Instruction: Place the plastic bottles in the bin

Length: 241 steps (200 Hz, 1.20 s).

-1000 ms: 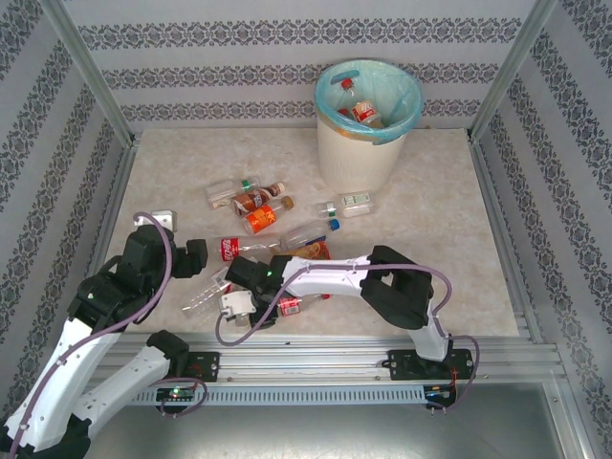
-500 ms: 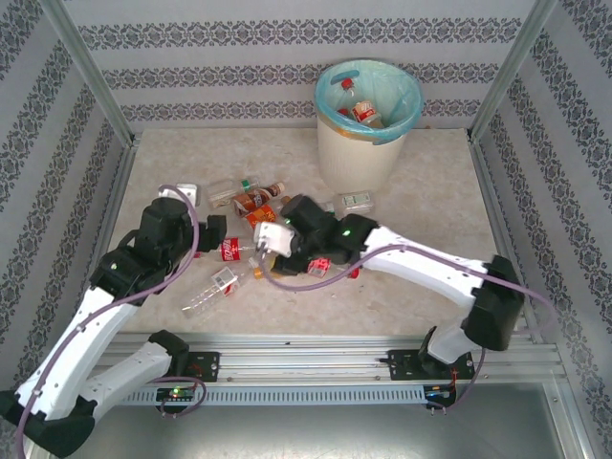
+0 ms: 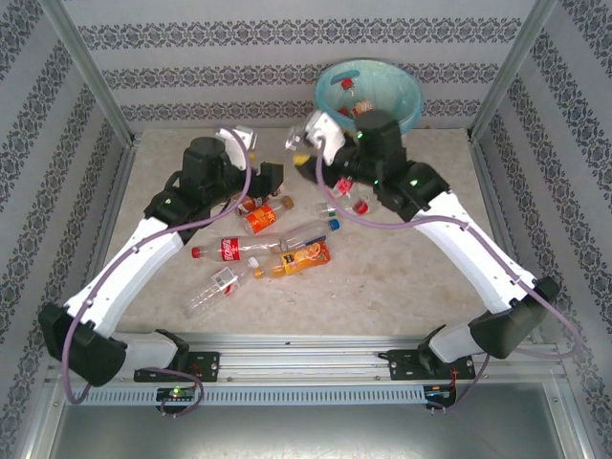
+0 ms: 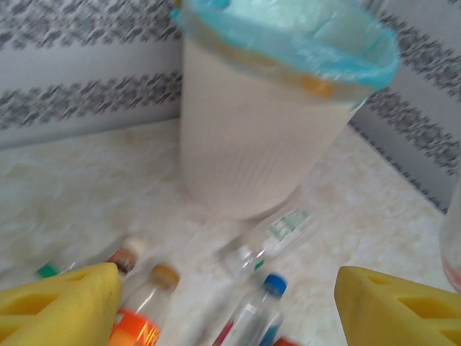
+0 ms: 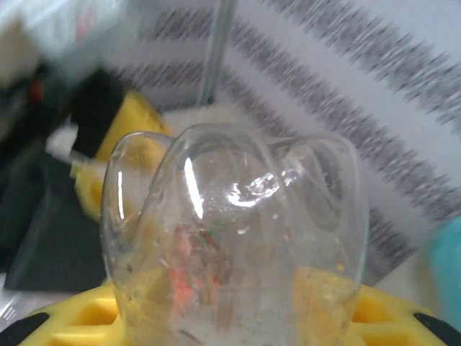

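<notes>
While clamping a clear bottle (image 5: 238,238) in the right gripper (image 3: 308,148) just beside the bin (image 4: 245,144), aiming to be lifting it fully over the teal liner (image 4: 302,43) before unclenching, and hovering the spread, empty left gripper (image 4: 227,303) above the loose bottles (image 3: 263,218), clear of that path.

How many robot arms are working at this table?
2. The left arm reaches out over the loose bottles, left of the bin; the right arm stretches to the bin, carrying a clear bottle. None seems hidden.
</notes>
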Each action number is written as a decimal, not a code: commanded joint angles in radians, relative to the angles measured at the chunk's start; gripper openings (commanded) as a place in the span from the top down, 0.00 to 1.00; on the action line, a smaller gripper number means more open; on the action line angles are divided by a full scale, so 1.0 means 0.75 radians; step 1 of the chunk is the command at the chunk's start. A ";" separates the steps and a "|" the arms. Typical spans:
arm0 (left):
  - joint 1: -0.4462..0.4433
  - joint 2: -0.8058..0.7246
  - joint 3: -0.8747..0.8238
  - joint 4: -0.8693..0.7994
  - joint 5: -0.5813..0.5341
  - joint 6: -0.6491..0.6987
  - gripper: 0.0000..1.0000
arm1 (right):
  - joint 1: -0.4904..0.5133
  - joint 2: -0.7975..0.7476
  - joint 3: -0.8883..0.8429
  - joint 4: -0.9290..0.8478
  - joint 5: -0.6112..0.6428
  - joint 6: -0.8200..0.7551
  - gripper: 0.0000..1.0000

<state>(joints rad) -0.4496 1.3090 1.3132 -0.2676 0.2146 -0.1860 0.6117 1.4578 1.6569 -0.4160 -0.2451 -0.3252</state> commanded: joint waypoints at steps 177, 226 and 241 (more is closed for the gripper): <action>0.007 0.086 -0.005 0.144 0.087 0.055 0.19 | -0.416 1.020 1.066 0.500 0.080 0.252 0.55; 0.006 0.046 -0.047 0.140 0.069 0.026 0.19 | -0.405 0.917 0.660 0.752 0.040 0.363 0.45; 0.006 0.034 -0.047 0.119 0.058 0.036 0.19 | -0.409 0.872 0.555 0.805 0.073 0.376 0.36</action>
<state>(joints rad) -0.4496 1.3777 1.2827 -0.1936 0.2691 -0.1486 0.3099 2.1952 2.1677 0.0582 -0.1940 -0.0944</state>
